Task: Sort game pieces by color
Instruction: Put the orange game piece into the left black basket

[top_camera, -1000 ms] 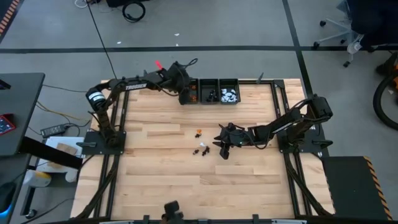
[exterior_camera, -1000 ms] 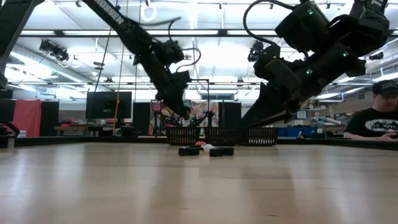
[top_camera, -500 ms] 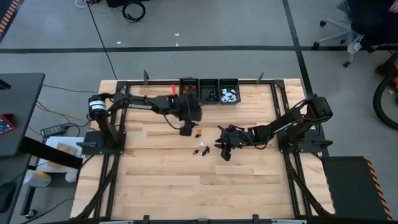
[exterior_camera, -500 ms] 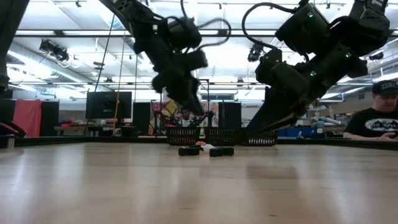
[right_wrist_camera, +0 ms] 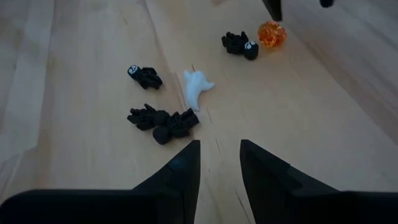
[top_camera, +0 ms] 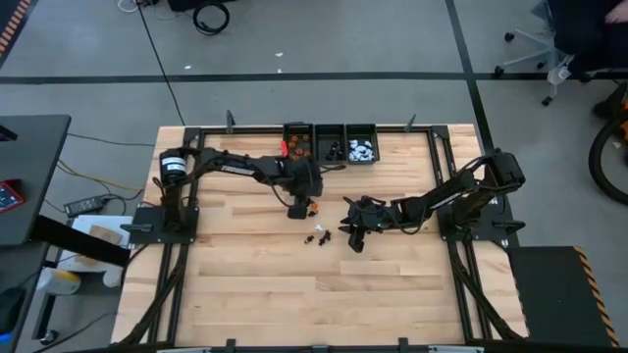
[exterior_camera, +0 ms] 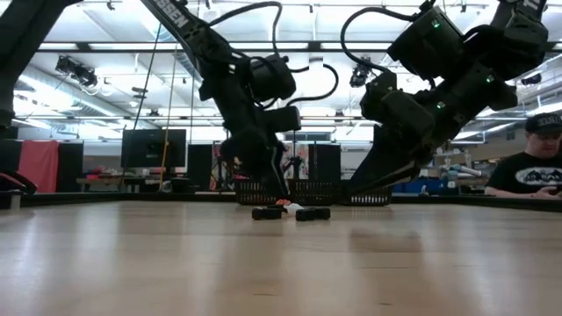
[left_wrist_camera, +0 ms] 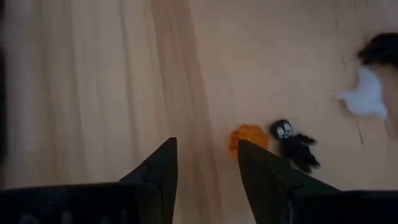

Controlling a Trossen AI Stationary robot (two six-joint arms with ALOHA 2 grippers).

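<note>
Left gripper (top_camera: 299, 209) mid-surface, toward the far edge, fingers apart, empty, low over the wood; orange piece (left_wrist_camera: 247, 136) just beside one fingertip, a black piece (left_wrist_camera: 293, 143) touching it. Loose game pieces (right_wrist_camera: 163, 112), several black plus a white one (right_wrist_camera: 196, 88), lie on bare wood at mid-surface. Right gripper (top_camera: 354, 238) sits just right of them, jaws parted, nothing between them. Three bins (top_camera: 332, 131) at far edge hold the sorted pieces.

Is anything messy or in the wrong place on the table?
Yes. A few game pieces lie loose on the wooden table instead of in the bins: one orange piece, one white piece and several black ones. The left claw is open beside the orange piece. Nothing looks broken.
</note>
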